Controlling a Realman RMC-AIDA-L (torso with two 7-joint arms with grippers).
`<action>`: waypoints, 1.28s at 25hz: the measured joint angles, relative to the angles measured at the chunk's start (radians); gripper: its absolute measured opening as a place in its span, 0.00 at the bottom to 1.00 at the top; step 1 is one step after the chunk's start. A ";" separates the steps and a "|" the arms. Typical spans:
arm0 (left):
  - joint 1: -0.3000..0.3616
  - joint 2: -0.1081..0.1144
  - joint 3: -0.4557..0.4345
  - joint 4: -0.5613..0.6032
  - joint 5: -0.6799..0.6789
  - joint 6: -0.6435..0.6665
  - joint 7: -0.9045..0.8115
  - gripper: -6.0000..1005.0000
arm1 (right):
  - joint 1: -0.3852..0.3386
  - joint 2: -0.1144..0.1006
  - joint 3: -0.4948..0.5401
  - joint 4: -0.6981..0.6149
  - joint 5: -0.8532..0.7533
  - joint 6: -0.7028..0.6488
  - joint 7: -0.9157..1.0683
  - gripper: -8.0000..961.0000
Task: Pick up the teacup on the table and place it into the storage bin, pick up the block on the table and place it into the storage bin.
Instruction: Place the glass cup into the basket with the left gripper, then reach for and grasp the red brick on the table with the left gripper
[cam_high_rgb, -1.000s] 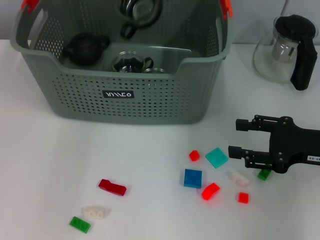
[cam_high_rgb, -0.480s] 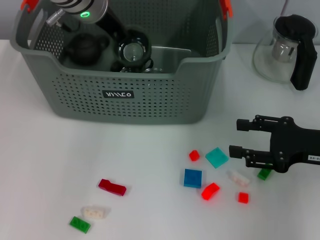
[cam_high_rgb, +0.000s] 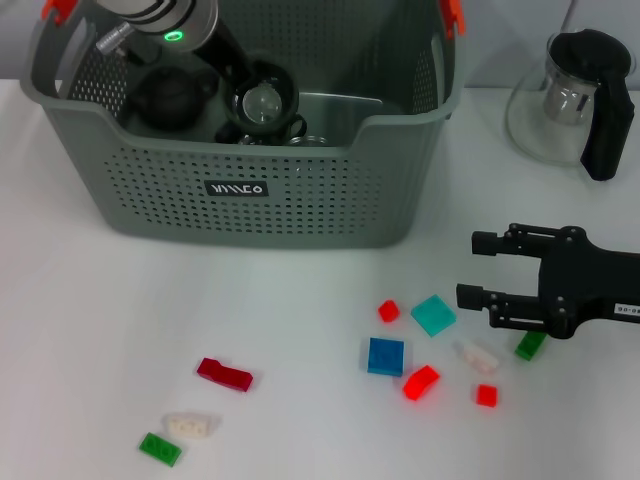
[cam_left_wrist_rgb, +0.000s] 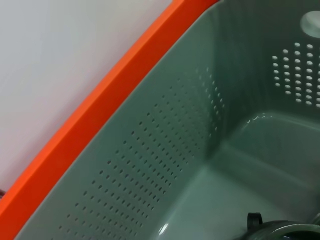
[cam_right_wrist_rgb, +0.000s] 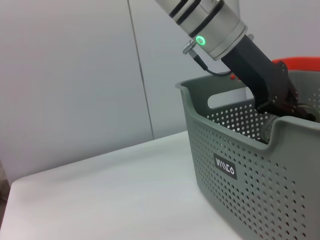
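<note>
The grey storage bin (cam_high_rgb: 250, 190) stands at the back left, and its perforated wall also shows in the right wrist view (cam_right_wrist_rgb: 250, 175). My left gripper (cam_high_rgb: 255, 98) reaches down inside it, shut on a glass teacup (cam_high_rgb: 263, 102) that tilts toward the camera just above another glass cup in the bin. Loose blocks lie in front of the bin: a blue one (cam_high_rgb: 386, 356), a teal one (cam_high_rgb: 433, 314), and a small red one (cam_high_rgb: 388, 311). To their right my right gripper (cam_high_rgb: 478, 268) hovers open with nothing in it, over a green block (cam_high_rgb: 530, 345).
A black teapot (cam_high_rgb: 170, 95) and another glass cup (cam_high_rgb: 265, 130) sit in the bin. A glass pitcher (cam_high_rgb: 570, 100) stands at the back right. More blocks lie about: dark red (cam_high_rgb: 224, 374), white (cam_high_rgb: 188, 426), green (cam_high_rgb: 160, 449), red (cam_high_rgb: 421, 382).
My left arm has come down into the bin with the teacup, from near the top edge to just above another glass cup. The right gripper has barely moved.
</note>
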 joint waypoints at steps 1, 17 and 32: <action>-0.004 -0.001 0.004 -0.010 0.000 -0.007 0.000 0.04 | 0.001 0.000 0.000 0.000 0.000 0.000 0.000 0.77; -0.024 -0.002 0.027 -0.039 0.001 -0.024 -0.003 0.25 | 0.002 -0.001 0.000 0.000 0.000 0.000 0.000 0.77; 0.236 -0.035 -0.491 0.515 -0.711 0.458 0.194 0.53 | -0.004 -0.001 0.003 -0.006 0.000 0.000 0.000 0.77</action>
